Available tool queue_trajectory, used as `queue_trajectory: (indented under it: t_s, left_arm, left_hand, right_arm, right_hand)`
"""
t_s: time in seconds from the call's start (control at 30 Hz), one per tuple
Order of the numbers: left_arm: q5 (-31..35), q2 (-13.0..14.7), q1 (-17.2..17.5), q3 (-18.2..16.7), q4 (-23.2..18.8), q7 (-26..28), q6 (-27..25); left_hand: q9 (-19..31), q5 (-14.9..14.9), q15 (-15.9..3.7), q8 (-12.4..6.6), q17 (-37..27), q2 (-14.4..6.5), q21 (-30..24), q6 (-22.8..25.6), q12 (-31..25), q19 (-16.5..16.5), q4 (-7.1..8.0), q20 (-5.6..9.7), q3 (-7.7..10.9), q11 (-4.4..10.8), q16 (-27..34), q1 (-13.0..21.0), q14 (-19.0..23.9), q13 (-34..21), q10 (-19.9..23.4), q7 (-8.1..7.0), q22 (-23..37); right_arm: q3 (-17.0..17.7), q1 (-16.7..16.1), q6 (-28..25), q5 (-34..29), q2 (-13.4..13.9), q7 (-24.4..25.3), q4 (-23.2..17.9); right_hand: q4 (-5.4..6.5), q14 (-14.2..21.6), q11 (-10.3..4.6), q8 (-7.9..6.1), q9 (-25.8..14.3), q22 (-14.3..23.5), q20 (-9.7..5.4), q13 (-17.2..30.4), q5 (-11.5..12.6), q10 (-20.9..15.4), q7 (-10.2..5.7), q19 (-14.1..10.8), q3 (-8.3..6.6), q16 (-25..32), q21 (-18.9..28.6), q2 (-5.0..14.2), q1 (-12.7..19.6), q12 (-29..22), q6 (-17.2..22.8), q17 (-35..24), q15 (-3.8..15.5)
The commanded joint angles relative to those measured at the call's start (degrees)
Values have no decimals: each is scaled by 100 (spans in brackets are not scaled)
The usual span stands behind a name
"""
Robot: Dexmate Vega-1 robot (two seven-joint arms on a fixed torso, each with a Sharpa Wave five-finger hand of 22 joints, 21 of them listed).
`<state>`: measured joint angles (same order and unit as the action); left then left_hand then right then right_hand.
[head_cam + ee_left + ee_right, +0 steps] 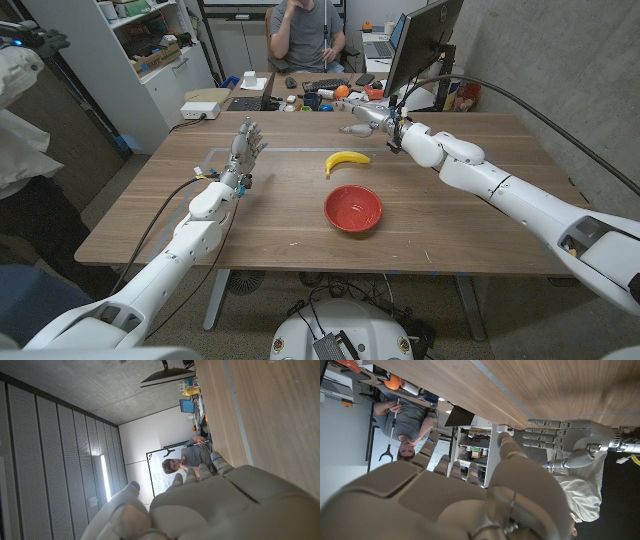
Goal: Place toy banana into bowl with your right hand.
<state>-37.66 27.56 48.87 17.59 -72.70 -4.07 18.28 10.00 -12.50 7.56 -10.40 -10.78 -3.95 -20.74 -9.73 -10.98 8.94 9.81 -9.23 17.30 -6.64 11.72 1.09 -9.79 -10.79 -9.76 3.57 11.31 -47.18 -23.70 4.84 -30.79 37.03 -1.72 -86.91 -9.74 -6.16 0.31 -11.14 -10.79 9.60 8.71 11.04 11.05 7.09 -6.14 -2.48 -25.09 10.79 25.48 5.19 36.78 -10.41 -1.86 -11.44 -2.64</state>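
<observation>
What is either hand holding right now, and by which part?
Nothing. The toy banana lies untouched on the table; right hand and left hand are empty, fingers apart.

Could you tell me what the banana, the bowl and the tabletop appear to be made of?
Banana: probably moulded plastic; even yellow with a smooth skin and a dark tip. Bowl: likely plastic, possibly glazed ceramic; uniform red with a soft sheen on the rim. Table: wood or wood-look laminate, matte; brown grain lines run along it. Neither robot hand touches any of them.
</observation>
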Motion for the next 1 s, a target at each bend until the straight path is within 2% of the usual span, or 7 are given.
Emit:
queue_trajectory:
  t_s: [0.03, 0.17, 0.4, 0.7, 0.8, 0.83, 1.0]
  left_arm:
    - [-25, 4, 9, -31, 25, -26, 47]
    - [-36, -1, 11, -42, 47, -28, 58]
    - [-72, -2, 33, -72, 70, -26, 63]
    - [-65, 0, -11, -70, 129, -55, 68]
    - [-66, 14, -8, -79, 117, -47, 59]
    - [-74, 11, -3, -87, 111, -37, 59]
    - [-51, 18, -27, -82, 122, -18, 46]
  left_hand:
    - [19, -18, 8, -25, -29, -418, 0, -416, -41, 26, 11, -17, 22, 1, 34, -15, -745, -24, -542, -9, 19]
    - [19, -18, 8, -24, -30, -414, 2, -416, -41, 27, 11, -18, 20, 5, 34, -16, -744, -24, -540, -11, 19]
    - [19, -17, 8, -24, -29, -406, 7, -413, -40, 28, 10, -17, 14, 2, 33, -19, -745, -24, -542, -15, 19]
    - [19, -16, 12, -26, -29, -398, 12, -406, -40, 28, 9, -18, 8, 11, 31, -20, -746, -23, -539, -18, 19]
    - [19, -15, 11, -25, -29, -396, 12, -406, -40, 25, 8, -18, 6, 8, 30, -21, -747, -23, -539, -15, 19]
    - [19, -15, 9, -26, -29, -395, 12, -404, -41, 23, 8, -17, 6, 8, 30, -21, -746, -23, -538, -15, 19]
    - [18, -15, 4, -27, -29, -391, 18, -398, -41, 30, 8, -17, 2, 2, 30, -22, -746, -23, -536, -20, 19]
  right_arm:
    - [-463, 474, 194, -547, -217, -331, 387]
    - [-603, 652, 340, -644, -361, -354, 653]
    - [-867, 1004, 511, -825, -646, -363, 1207]
    - [-1370, 1615, 805, -999, -1187, -344, 2430]
    - [-1502, 1710, 848, -1070, -1241, -246, 2617]
    - [-1521, 1761, 937, -980, -1301, -280, 2791]
    - [-1642, 1829, 897, -985, -1289, -227, 2951]
  right_hand:
    - [-25, -49, -29, -3, -29, 7, 62, 16, 35, 39, -76, 26, -47, 13, -32, -30, 111, -10, 17, 0, 12]
    - [-54, 30, -42, -58, -30, 8, 55, 13, 36, -78, -88, -27, -133, 62, -69, 26, 297, -72, 131, 5, 46]
    - [-64, 95, -70, -85, -30, 9, -47, 12, 19, -190, -75, -116, -166, 86, -86, 5, 419, -115, 206, 15, 85]
    - [-53, 199, -79, -116, -29, 9, -75, 10, 3, -305, -57, -235, -193, 120, -98, -6, 529, -148, 320, 24, 132]
    - [-53, 224, -94, -118, -28, 9, -83, 9, 0, -333, -58, -259, -201, 126, -103, -14, 554, -156, 334, 26, 143]
    - [-52, 234, -96, -118, -28, 9, -87, 9, -1, -344, -55, -268, -203, 129, -103, -14, 560, -159, 336, 25, 152]
    - [-49, 278, -109, -117, -27, 9, -121, 9, -6, -408, -43, -330, -213, 139, -104, -35, 595, -177, 355, 26, 185]
